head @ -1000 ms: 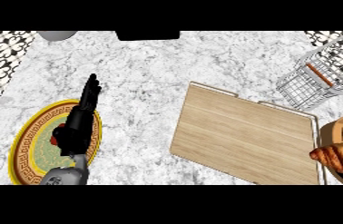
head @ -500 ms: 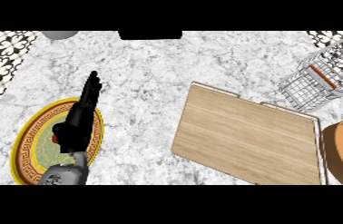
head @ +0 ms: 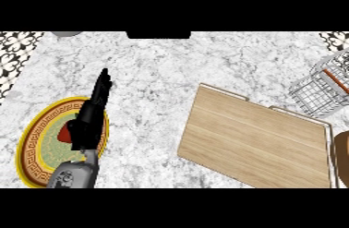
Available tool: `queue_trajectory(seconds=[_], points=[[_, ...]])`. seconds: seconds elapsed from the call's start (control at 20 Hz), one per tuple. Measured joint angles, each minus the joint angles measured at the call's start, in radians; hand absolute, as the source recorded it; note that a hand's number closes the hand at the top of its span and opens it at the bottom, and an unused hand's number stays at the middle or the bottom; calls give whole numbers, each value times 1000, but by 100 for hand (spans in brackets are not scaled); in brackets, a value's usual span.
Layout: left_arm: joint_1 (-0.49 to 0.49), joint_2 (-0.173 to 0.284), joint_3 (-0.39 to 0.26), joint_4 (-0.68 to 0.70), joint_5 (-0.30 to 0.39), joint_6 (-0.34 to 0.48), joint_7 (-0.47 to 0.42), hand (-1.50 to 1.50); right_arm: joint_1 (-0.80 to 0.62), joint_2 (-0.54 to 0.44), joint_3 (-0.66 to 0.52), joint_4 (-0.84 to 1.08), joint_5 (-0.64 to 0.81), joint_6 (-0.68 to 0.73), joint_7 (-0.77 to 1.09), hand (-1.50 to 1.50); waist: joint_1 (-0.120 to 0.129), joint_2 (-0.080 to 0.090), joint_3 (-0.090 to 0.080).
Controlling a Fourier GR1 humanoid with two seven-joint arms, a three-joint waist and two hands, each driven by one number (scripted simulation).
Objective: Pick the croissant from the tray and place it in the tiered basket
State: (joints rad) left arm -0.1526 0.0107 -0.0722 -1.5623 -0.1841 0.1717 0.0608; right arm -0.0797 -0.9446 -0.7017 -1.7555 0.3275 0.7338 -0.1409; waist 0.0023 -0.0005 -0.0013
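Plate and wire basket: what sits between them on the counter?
In the head view, a bare stretch of marble counter, then the wooden tray, lie between the plate and the wire basket. The left hand hangs over the plate.

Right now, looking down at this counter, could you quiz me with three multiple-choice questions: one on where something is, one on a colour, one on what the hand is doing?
1. Where is the wire basket?
A. far right of the counter
B. on the plate
C. on the wooden tray

2. What colour is the plate's rim?
A. blue
B. yellow
C. white

3. How is the left hand?
A. curled round a cup
B. open, fingers straight
C. out of view

Answers: 1 A, it stands at the right edge beyond the wooden tray. 2 B, a yellow band circles the plate. 3 B, its fingers stretch straight above the plate, holding nothing.
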Motion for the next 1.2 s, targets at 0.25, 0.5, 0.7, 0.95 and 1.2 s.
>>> queue_trajectory(seconds=[0.25, 0.5, 0.7, 0.95, 1.2], points=[[11, 2, -1, -5, 8, -11, -9, 0, -151, -11, 111, 102, 20, -35, 71, 150, 10, 2, 0], [2, -3, -3, 15, 1, -6, -22, 0, -269, -18, 217, 228, 115, -128, 59, 150, 13, 4, 1], [-5, 5, 8, 24, 6, -13, -22, 0, -341, -23, 291, 369, 206, -219, -12, 150, 14, 4, 1], [-10, 14, 17, 30, 13, -27, -34, 0, -429, -23, 370, 546, 314, -330, -97, 150, 16, 5, 1], [-25, 6, 3, 35, 4, -13, -24, 0, -513, 29, 373, 715, 312, -332, -72, -150, 22, 6, 1]])
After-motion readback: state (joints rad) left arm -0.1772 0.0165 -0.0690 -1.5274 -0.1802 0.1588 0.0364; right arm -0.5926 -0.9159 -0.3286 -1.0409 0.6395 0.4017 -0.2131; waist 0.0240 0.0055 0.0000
